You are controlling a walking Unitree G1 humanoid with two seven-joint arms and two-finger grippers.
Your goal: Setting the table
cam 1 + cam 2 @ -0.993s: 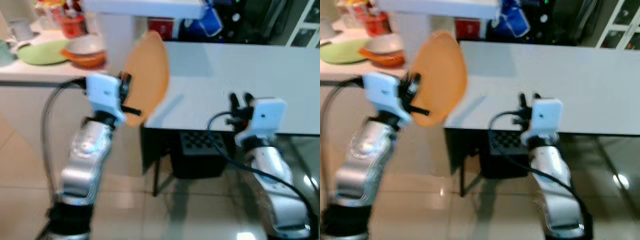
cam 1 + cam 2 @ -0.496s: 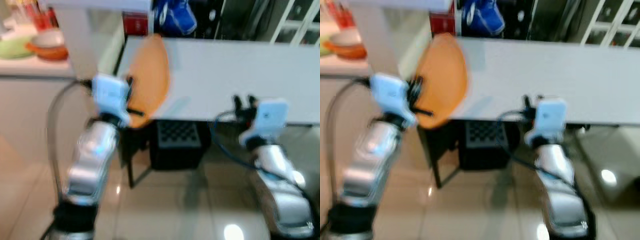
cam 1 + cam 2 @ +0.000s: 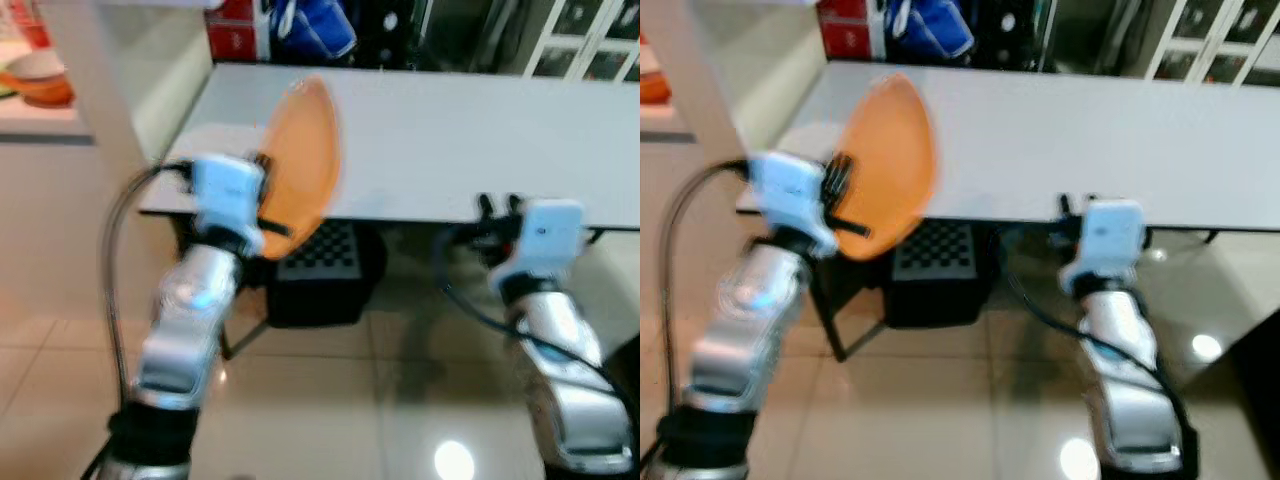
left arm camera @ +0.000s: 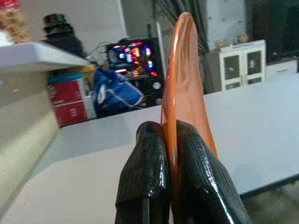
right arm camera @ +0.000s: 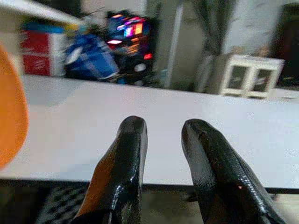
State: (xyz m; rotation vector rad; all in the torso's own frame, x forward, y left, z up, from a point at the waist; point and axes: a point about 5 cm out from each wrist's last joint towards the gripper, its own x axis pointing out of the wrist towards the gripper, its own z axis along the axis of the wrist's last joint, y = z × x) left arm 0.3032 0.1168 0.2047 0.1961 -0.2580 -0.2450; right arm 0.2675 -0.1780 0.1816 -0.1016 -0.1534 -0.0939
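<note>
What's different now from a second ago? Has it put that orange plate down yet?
Not yet. The view has swung away from the counter with its bowls and squared up to the white table, so the robot has turned toward it. The left gripper still pinches the orange plate on edge, upright, over the table's near corner. The right gripper stays open and empty at the table's front edge.

One orange plate (image 3: 305,160), one white table (image 3: 450,140), one black crate (image 3: 320,265) beneath it — and two grippers: left gripper (image 4: 170,154), right gripper (image 5: 163,135). Beyond the table — one blue bag (image 3: 310,28), one red box (image 3: 232,30).
</note>
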